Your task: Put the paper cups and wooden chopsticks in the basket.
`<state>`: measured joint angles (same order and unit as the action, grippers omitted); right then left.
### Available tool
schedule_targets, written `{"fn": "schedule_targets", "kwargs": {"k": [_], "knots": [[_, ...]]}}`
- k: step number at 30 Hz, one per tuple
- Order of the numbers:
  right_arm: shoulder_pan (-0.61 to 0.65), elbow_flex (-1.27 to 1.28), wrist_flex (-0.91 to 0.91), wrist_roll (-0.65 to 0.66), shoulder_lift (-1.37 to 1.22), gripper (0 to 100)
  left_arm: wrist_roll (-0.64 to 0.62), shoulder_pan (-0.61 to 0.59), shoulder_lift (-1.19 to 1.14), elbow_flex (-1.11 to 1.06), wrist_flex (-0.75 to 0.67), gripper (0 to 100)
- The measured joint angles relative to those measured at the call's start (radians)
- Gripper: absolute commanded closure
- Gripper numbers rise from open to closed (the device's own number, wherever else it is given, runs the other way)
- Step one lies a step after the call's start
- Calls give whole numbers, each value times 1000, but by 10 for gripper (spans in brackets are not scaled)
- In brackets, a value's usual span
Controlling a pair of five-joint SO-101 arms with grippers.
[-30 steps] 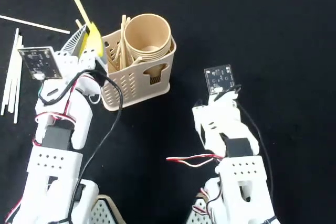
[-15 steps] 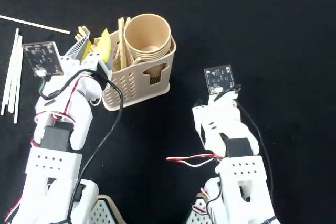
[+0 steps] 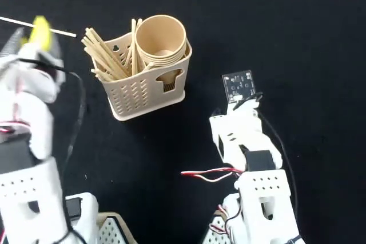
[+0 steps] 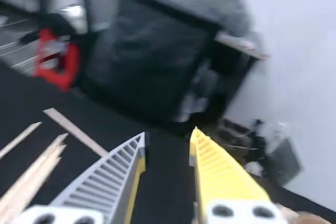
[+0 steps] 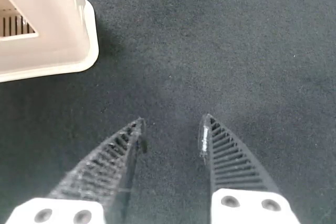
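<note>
Stacked paper cups point(image 3: 163, 39) and wooden chopsticks point(image 3: 105, 56) are held in the basket point(image 3: 144, 92); left gripper point(image 4: 167, 138) and right gripper point(image 5: 171, 125) are spread apart, empty.

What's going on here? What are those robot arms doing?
Two robot arms are tidying up. The paper cups are stacked in the basket, with a bunch of chopsticks beside them. The left gripper is open and empty, out by the loose chopsticks lying on the black table. The right gripper is open and empty too, just beside the basket.
</note>
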<state>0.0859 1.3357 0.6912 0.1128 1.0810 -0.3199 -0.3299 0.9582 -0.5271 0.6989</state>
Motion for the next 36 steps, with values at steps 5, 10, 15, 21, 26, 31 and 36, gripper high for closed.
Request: {"fn": "schedule_targets", "kwargs": {"k": [5,10,15,21,26,31,36], "knots": [[0,0,0,0,0,825,-2,-58,-252,167,110,852],[0,0,0,0,0,825,-38,-60,-598,365,204,852],[0,0,0,0,0,825,-46,-60,-944,608,247,852],[0,0,0,0,0,825,-49,-60,-1350,941,255,853],[0,0,0,0,0,825,-63,-60,-1669,1234,255,852],[0,0,0,0,0,825,-98,-60,-1947,1547,255,852],[0,0,0,0,0,825,-103,-57,-2150,1815,255,852]]}}
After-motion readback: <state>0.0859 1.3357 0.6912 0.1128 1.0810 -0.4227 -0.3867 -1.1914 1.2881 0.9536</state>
